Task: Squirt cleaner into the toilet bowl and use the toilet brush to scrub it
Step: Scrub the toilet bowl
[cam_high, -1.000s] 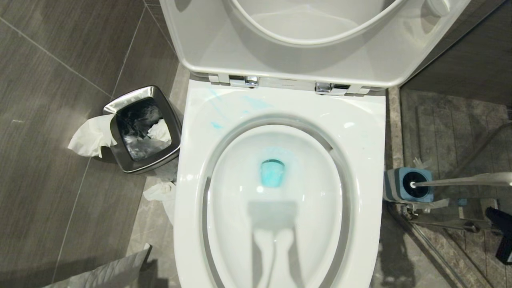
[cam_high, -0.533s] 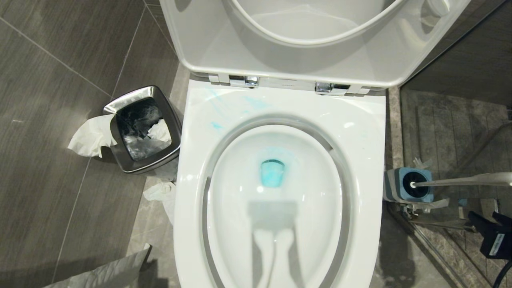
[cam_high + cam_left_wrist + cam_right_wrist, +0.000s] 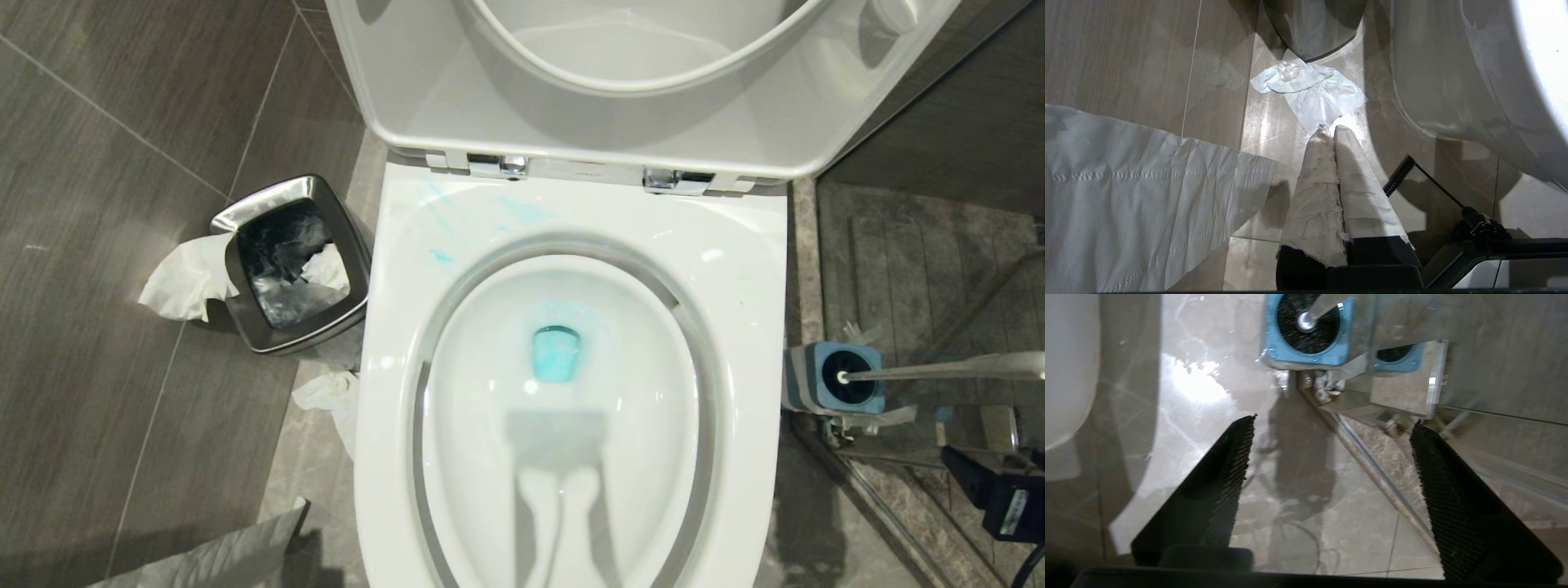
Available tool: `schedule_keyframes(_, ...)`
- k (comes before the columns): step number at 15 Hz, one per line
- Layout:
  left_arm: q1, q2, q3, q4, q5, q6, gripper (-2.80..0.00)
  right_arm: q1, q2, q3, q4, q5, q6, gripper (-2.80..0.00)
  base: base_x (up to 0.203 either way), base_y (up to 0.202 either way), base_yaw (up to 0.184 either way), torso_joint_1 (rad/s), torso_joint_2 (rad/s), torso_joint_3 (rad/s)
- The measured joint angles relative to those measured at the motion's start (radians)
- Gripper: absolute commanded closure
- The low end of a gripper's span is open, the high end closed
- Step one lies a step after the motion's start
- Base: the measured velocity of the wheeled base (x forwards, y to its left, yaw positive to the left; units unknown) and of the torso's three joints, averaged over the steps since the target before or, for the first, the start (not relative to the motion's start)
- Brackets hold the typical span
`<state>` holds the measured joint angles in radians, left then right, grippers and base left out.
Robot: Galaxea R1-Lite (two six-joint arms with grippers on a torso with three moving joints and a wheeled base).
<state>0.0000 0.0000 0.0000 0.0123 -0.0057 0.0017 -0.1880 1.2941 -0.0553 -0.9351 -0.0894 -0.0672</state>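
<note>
The white toilet bowl [image 3: 735, 269] fills the middle of the head view with its lid up. Turquoise cleaner [image 3: 556, 353] pools at the drain, and faint smears of it mark the back left of the rim. The toilet brush [image 3: 939, 369] stands in its grey holder with the blue top [image 3: 833, 377], on the floor right of the bowl; its handle leans right. My right gripper [image 3: 992, 465] hovers open just in front of the holder [image 3: 1306, 355], empty [image 3: 1334, 421]. My left gripper [image 3: 1332, 128] hangs shut near the floor beside the bowl's outer wall, its fingers wrapped in white.
A square steel waste bin [image 3: 286, 261] stands left of the bowl with tissue [image 3: 184, 278] draped over it and another tissue [image 3: 326, 392] on the floor. A glass partition on a metal bracket [image 3: 1331, 386] stands right behind the brush holder and mirrors it. A paper sheet [image 3: 1126, 196] hangs by the left arm.
My right gripper has come further into the head view from the right edge, closer to the brush holder, and its jaws have spread apart. The left arm has not moved.
</note>
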Motion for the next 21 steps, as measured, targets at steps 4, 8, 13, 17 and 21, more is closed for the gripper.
schedule_keyframes(4,0.0,0.0,0.0,0.0,0.0,0.0,0.0,-0.024,0.018,0.0,-0.006,0.0,-0.019,-2.8,0.0,0.0,0.0,0.0,0.0,0.0)
schedule_keyframes(8,0.0,0.0,0.0,0.0,0.0,0.0,0.0,-0.043,0.125,-0.003,-0.158,0.002,-0.019,-2.8,0.0,0.0,0.0,0.0,0.0,0.0)
schedule_keyframes(13,0.0,0.0,0.0,0.0,0.0,0.0,0.0,-0.048,0.371,0.043,-0.552,0.033,-0.036,-2.8,0.0,0.0,0.0,0.0,0.0,0.0)
schedule_keyframes(17,0.0,0.0,0.0,0.0,0.0,0.0,0.0,-0.049,0.432,-0.007,-0.585,0.065,-0.054,-2.8,0.0,0.0,0.0,0.0,0.0,0.0)
schedule_keyframes(21,0.0,0.0,0.0,0.0,0.0,0.0,0.0,-0.049,0.444,-0.041,-0.586,0.095,-0.067,-2.8,0.0,0.0,0.0,0.0,0.0,0.0)
